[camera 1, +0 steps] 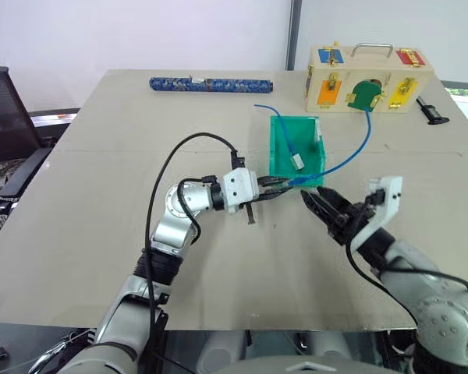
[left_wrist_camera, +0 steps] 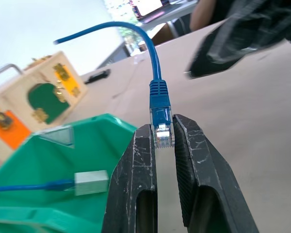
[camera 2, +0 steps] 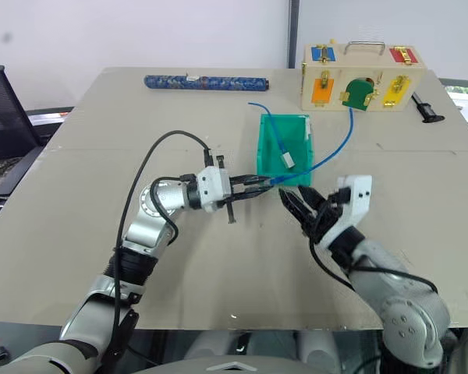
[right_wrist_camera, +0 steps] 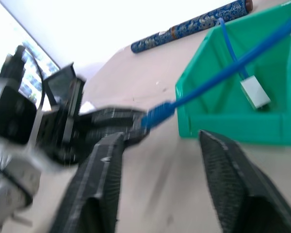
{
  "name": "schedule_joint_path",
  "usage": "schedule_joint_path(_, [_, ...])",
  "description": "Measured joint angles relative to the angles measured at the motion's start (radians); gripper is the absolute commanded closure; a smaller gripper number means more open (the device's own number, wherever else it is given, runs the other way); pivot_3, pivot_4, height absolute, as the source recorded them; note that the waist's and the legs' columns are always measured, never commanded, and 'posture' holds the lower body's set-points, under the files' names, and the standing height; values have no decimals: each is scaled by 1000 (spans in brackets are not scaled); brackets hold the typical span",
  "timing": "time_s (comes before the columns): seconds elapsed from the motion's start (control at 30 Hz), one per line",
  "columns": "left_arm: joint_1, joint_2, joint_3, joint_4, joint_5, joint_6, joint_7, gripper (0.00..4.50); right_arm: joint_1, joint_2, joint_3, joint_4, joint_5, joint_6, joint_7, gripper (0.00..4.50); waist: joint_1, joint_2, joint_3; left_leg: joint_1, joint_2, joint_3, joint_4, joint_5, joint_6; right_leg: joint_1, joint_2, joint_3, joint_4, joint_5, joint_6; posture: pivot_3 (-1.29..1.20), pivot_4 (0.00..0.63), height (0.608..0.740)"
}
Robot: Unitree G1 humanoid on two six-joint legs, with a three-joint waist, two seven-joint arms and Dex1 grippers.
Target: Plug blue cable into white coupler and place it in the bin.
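Left gripper (left_wrist_camera: 164, 145) was clamped on the clear plug of a thin bright-blue cable (camera 1: 357, 150), just in front of the teal-green plastic bin (camera 1: 281, 148). Right gripper (right_wrist_camera: 160, 160) was apart, empty, nearby. Small white coupler (camera 1: 297, 162) lay in the bin on a second cable.

Blue cable held at its plug end beside the bin

The left gripper (camera 1: 277, 185) is seen pinched on the end of the blue cable (camera 1: 357, 148), just in front of the teal bin (camera 1: 281, 148); from there the cable is carried up to the wooden latch box (camera 1: 366, 78). A second blue cable (camera 1: 285, 128) joined to a white coupler (camera 1: 298, 161) is lain inside the bin. The right gripper (camera 1: 320, 204) is held with its fingers parted near the plug. A dark-blue patterned tube (camera 1: 210, 83) is placed at the table's (camera 1: 78, 234) far edge.
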Motion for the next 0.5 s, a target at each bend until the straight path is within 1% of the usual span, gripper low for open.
schedule_joint_path(0.17, [0, 1, 0, -25, 11, -13, 21, 4500, -90, 17, 10, 80, 39, 4, -71, 2119, -4, 0, 0, 0, 0, 1, -1, 0, 0, -1, 0, 1, 0, 0, 0, 0, 150, 740])
schedule_joint_path(0.3, [0, 4, 0, -43, 11, -13, 25, 4500, -127, 24, 15, 118, 60, 2, -105, 2119, -9, 0, 0, 0, 0, 0, -1, 0, 1, -1, 0, 1, 0, 0, 0, 0, 150, 740])
schedule_joint_path(0.4, [0, 7, -1, -60, 11, -10, 27, 4500, -152, 26, 16, 141, 85, 0, -119, 2853, -20, 0, 0, 0, 0, 1, -1, -1, 1, -1, 0, 1, 1, 0, 0, 0, 150, 740])
schedule_joint_path(0.5, [0, 7, -1, -64, 11, 5, 28, 4500, -161, 16, 23, 142, 118, 0, -119, 4295, -26, 0, 0, 0, 0, 0, -1, -1, 2, -1, 0, 1, 1, 0, 0, 0, 150, 740])
